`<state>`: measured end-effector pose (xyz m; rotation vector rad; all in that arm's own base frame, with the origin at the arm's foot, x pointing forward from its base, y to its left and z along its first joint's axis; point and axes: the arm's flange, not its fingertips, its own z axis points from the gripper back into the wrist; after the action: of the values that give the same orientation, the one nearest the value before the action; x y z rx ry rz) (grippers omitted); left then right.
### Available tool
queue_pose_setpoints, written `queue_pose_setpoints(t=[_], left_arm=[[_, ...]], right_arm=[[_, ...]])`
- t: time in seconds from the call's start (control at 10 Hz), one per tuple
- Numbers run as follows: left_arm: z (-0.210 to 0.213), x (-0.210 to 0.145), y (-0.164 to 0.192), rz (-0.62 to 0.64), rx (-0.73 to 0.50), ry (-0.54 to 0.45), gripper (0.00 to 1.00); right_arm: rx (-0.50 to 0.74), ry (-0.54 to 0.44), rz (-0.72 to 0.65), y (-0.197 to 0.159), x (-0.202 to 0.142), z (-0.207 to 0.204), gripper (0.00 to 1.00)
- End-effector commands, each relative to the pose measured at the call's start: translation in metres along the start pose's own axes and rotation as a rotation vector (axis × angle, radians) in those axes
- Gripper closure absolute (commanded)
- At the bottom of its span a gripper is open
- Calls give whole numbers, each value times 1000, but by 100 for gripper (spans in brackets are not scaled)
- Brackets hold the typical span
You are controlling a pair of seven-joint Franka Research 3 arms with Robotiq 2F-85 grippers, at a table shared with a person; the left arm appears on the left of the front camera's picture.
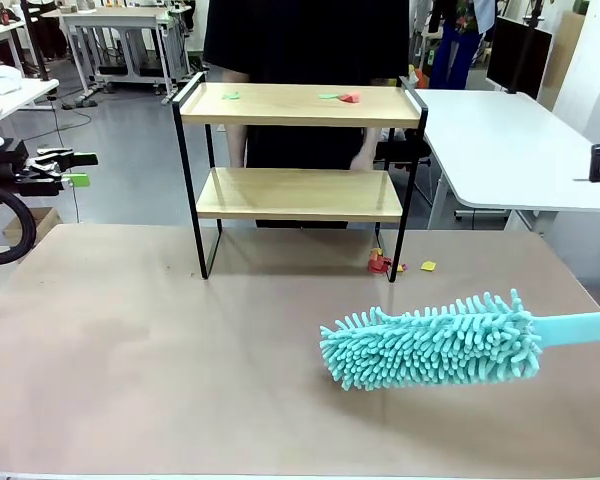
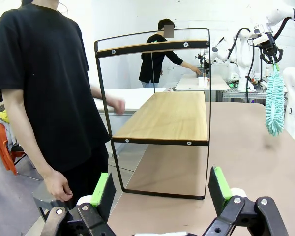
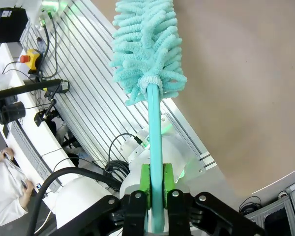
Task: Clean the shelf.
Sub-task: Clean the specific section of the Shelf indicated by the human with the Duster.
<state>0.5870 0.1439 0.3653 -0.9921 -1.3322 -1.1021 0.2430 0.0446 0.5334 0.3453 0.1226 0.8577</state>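
Observation:
The shelf (image 1: 298,105) stands at the table's far side, two light wooden boards in a thin black frame. Its top board carries small green scraps (image 1: 230,95) and a red scrap (image 1: 351,98); the lower board (image 2: 169,115) is bare. A turquoise fluffy duster (image 1: 435,343) hovers low over the table at front right, its handle (image 1: 580,327) running off the right edge. My right gripper (image 3: 156,192) is shut on that handle, and the duster head (image 3: 147,44) points away from it. My left gripper (image 1: 73,168) hangs open off the table's left side, facing the shelf's end (image 2: 160,196).
Red scraps (image 1: 381,263) and a yellow scrap (image 1: 428,266) lie on the brown table by the shelf's right front leg. A person in black stands right behind the shelf, one hand (image 1: 364,160) near the lower board. A white table (image 1: 510,140) stands at the back right.

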Motion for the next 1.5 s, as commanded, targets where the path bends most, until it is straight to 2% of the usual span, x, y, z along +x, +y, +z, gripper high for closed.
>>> queue_pose_setpoints(t=[0.0,1.4], left_arm=[[0,2,-2,-12,-5,7,0],[0,2,-2,-12,-5,7,0]], right_arm=[[7,-15,-3,3,3,3,87],[7,-15,-3,3,3,3,87]])
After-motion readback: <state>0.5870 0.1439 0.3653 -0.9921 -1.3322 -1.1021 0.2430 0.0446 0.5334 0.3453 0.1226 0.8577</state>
